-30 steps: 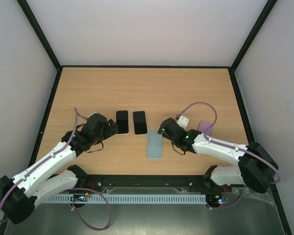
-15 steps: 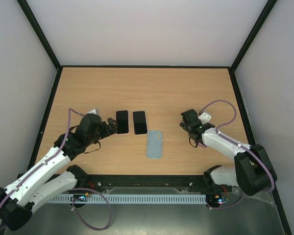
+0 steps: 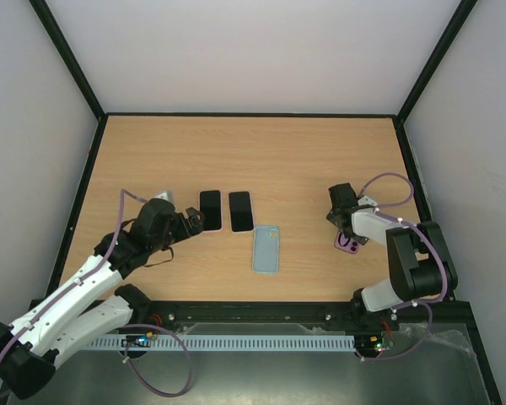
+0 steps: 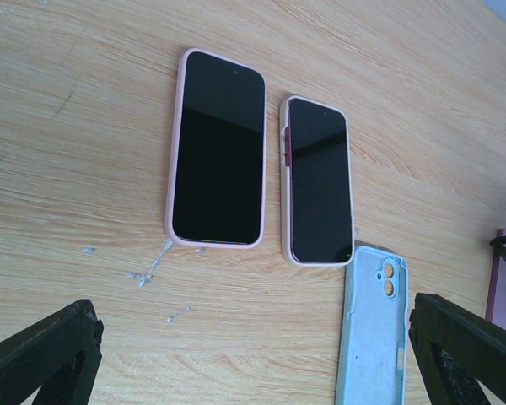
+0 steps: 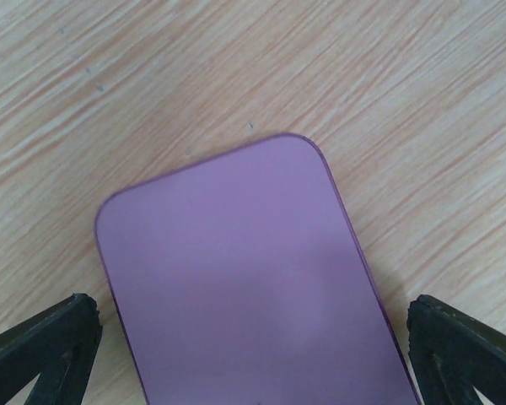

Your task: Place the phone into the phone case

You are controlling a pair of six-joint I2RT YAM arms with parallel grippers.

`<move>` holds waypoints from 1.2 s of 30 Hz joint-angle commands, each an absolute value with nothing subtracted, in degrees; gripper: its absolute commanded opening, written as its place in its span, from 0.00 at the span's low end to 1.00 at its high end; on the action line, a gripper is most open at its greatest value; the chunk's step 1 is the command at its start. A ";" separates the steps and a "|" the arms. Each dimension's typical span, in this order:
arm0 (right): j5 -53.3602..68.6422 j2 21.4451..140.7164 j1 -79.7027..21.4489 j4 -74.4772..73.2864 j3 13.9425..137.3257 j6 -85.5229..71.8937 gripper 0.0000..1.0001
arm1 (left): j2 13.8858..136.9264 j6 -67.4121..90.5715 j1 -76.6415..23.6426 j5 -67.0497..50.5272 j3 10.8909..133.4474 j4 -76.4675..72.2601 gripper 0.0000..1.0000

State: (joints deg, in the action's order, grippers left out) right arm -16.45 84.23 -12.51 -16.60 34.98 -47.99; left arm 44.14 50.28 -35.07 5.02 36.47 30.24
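Note:
Two phones lie face up side by side: one in a pink case [image 3: 210, 209] [image 4: 218, 148] and one in a pale case [image 3: 240, 211] [image 4: 318, 192]. An empty light blue phone case [image 3: 266, 249] [image 4: 375, 329] lies inside up, just right of and nearer than them. My left gripper [image 3: 192, 221] [image 4: 253, 371] is open and empty, well above the table, just left of the pink phone. My right gripper [image 3: 346, 226] [image 5: 253, 363] is open, its fingers on either side of a flat purple item [image 3: 348, 245] [image 5: 244, 278] with camera holes. I cannot tell whether that is a phone or a case.
The wooden table [image 3: 261, 160] is ringed by a black rim and white walls. A few white scuff marks [image 4: 148, 270] lie on the wood near the pink phone. The purple item's edge shows at the far right of the left wrist view [image 4: 499, 287].
My right arm has swung from beside the blue case to the right and now sits over the purple item. My left gripper has barely moved from beside the pink phone.

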 commanded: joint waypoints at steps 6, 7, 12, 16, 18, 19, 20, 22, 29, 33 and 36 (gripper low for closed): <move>-10.31 87.62 -11.67 -14.56 34.15 -43.82 0.98 | 45.41 48.78 -34.79 4.81 35.92 29.27 0.99; -8.52 87.52 -11.65 -14.03 34.01 -43.39 0.99 | 45.50 48.80 -34.80 4.83 35.76 29.19 0.99; -0.62 86.16 -11.62 -12.79 33.57 -43.14 0.95 | 45.79 48.69 -34.79 4.36 35.15 28.92 0.99; 4.00 83.06 -11.65 -13.28 33.26 -43.22 0.91 | 46.12 48.69 -34.75 4.06 35.46 28.67 0.99; 4.04 81.13 -11.61 -14.86 33.37 -43.14 0.91 | 46.27 48.69 -34.79 3.76 35.57 28.37 0.99; 4.13 80.30 -11.61 -15.52 33.22 -42.87 0.90 | 46.40 48.69 -34.77 3.58 35.59 28.19 0.99; 4.21 79.39 -11.63 -16.46 33.02 -42.65 0.89 | 46.47 48.77 -34.75 3.40 35.55 28.01 0.99; 3.97 78.45 -11.64 -17.50 32.45 -42.24 0.89 | 46.77 48.86 -34.73 3.13 35.52 27.71 0.99; -0.07 79.09 -11.61 -18.95 30.83 -42.50 0.92 | 48.12 49.39 -34.77 1.33 34.98 26.98 0.99; 0.45 80.99 -11.62 -17.99 31.60 -42.56 0.90 | 48.38 49.57 -34.73 1.05 35.20 27.16 0.99; 0.00 82.86 -11.61 -18.44 32.68 -42.00 0.88 | 48.25 49.57 -34.79 1.60 35.54 27.77 1.00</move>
State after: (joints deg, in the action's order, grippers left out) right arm 0.12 78.96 -11.66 -13.58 33.15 -42.06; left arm 48.27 49.50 -35.00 1.89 35.59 27.44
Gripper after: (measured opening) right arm 0.888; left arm 0.994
